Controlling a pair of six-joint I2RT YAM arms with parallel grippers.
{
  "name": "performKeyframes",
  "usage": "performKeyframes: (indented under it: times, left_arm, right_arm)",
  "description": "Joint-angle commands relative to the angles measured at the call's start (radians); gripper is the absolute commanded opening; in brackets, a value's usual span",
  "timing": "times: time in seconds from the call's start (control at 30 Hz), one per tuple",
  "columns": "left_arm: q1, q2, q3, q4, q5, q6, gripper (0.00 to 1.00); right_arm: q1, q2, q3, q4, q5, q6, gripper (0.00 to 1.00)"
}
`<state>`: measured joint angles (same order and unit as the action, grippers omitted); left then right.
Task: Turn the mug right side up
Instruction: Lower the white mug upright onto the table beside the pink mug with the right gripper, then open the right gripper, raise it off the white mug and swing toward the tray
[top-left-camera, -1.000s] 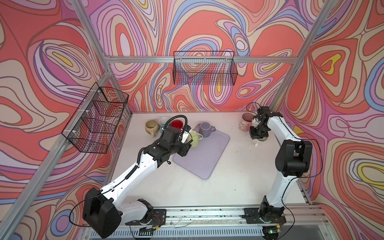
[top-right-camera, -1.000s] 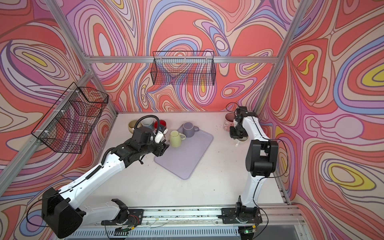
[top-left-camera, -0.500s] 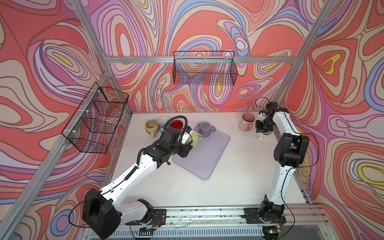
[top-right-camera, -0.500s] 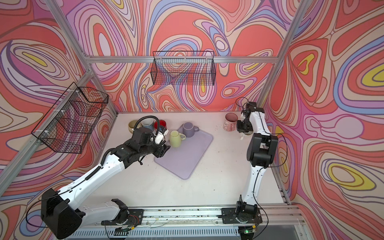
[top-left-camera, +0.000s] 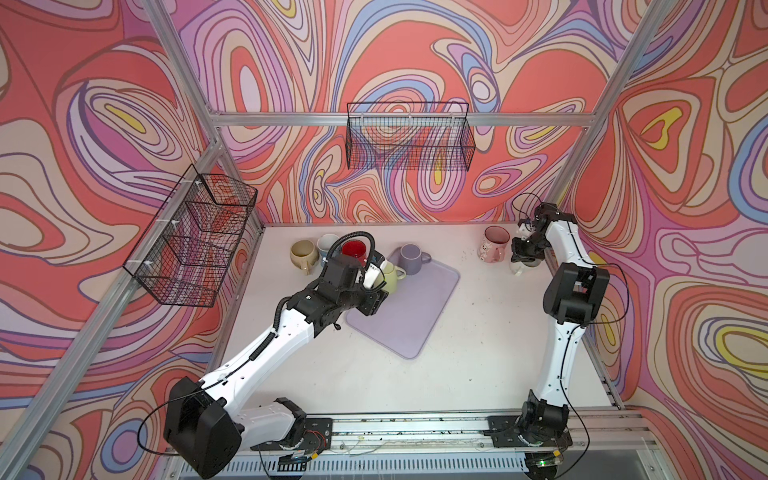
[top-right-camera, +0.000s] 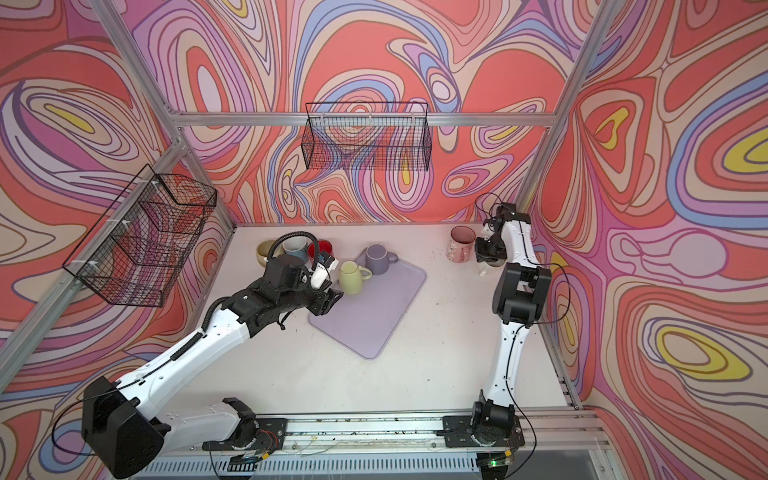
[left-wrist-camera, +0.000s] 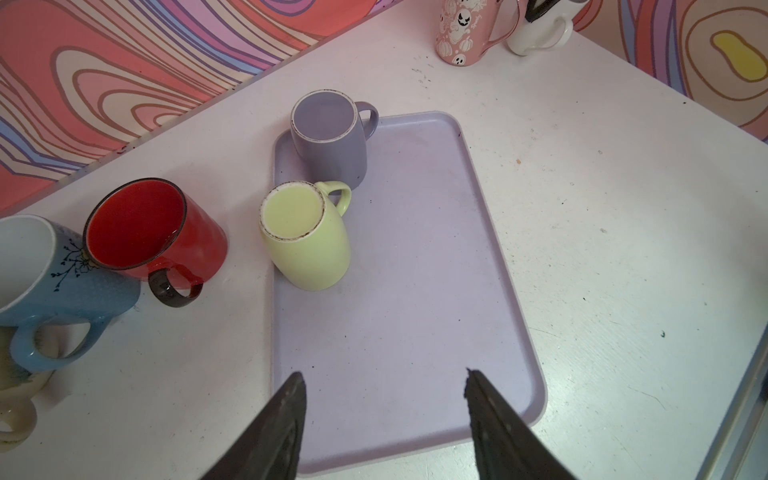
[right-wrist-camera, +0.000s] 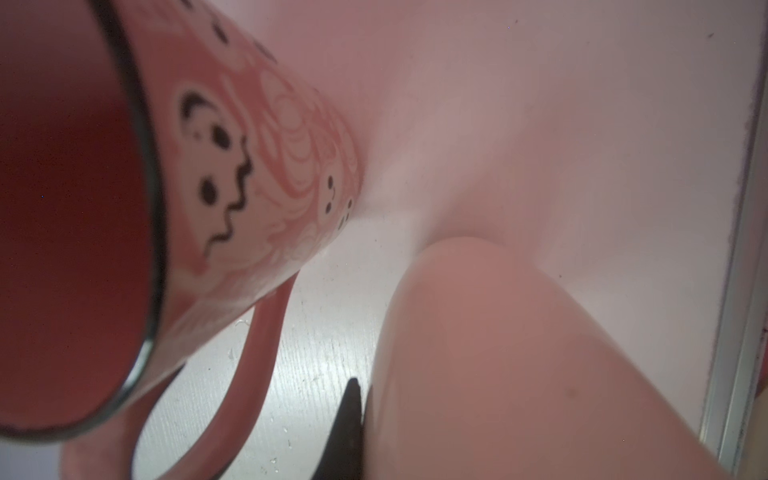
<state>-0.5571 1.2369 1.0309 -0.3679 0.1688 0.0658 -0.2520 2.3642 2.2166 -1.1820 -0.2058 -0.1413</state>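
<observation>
Hiding most of the white mug (left-wrist-camera: 523, 41), the right arm's black fingers (right-wrist-camera: 347, 415) hang right over it at the far right of the desk (top-left-camera: 457, 365). They are squeezed shut. One finger touches the mug's side. The other is out of sight, so they may be pinching its wall, but I cannot tell. Its top is covered, so which way up it stands is unclear. The pink mug (top-left-camera: 493, 254) stands just left of it. The left fingers (left-wrist-camera: 282, 415) are wide apart over the purple tray (left-wrist-camera: 415, 311), holding nothing. Farther back on the tray, the green mug (left-wrist-camera: 307, 249) and purple mug (left-wrist-camera: 332, 153) stand upside down.
</observation>
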Motion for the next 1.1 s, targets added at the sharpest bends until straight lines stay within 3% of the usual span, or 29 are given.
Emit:
performKeyframes:
  times: [0.0,0.23,0.47,1.07]
  left_arm:
    - [-0.001,-0.019,-0.014,0.020,0.011,-0.007,0.63]
    - [-0.001,-0.017,-0.012,0.020,0.009,-0.006,0.63]
    - [-0.001,-0.016,-0.013,0.022,0.006,-0.006,0.63]
    - [-0.001,-0.020,-0.012,0.019,-0.002,-0.006,0.63]
  right_arm:
    - [-0.001,0.002,0.031,-0.002,-0.001,-0.014,0.00]
    - [-0.001,0.012,0.031,0.007,0.000,-0.012,0.00]
    - [-0.001,-0.001,0.029,0.021,0.032,-0.014,0.23]
    - [-0.001,-0.027,0.084,0.022,0.055,-0.007,0.37]
